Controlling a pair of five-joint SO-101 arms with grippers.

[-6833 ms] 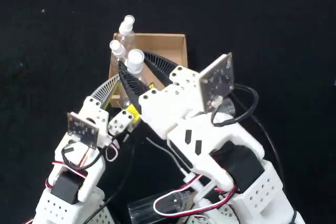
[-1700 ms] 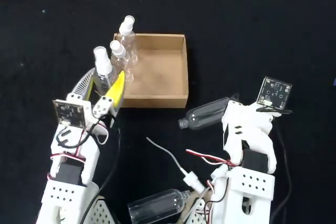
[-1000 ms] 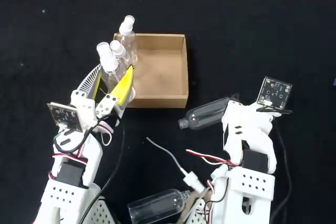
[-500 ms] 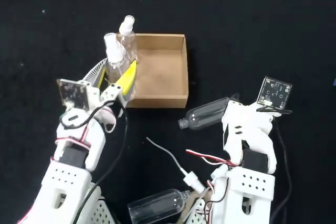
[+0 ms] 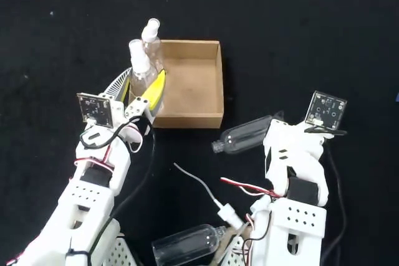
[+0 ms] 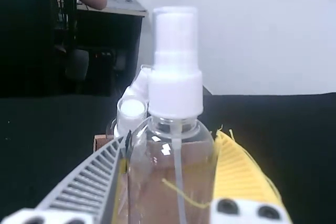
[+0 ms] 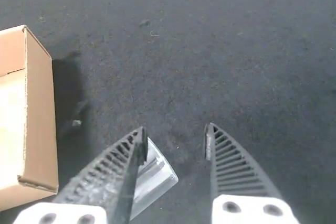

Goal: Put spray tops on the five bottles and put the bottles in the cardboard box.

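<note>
Left gripper (image 5: 141,91) is clamped on an upright clear bottle (image 5: 138,71), grey finger on one side, yellow finger on the other, squeezing the body below the shoulder. In the left wrist view the same gripper (image 6: 173,137) has the bottle (image 6: 170,161) dead centre, with its white spray top (image 6: 175,77) seated on the neck. The held bottle sits at the left wall of the cardboard box (image 5: 187,120), near the front left corner; cannot tell if its base touches the box floor. Just behind it, crowding that corner, are the tops of more capped bottles: one white top (image 6: 131,111) nearly touches the held bottle, and one capped bottle (image 5: 151,34) stands at the box's far left corner. Right gripper (image 7: 176,130) is partly open with nothing between the fingers, low over the black table (image 5: 312,42), right of the box (image 7: 31,119). An uncapped bottle (image 5: 243,136) lies on its side by the right arm; its clear end (image 7: 152,174) shows past the inner edge of one finger. Another uncapped bottle (image 5: 187,245) lies between the arm bases, with a loose white wire (image 5: 199,185) across the table near it.
</note>
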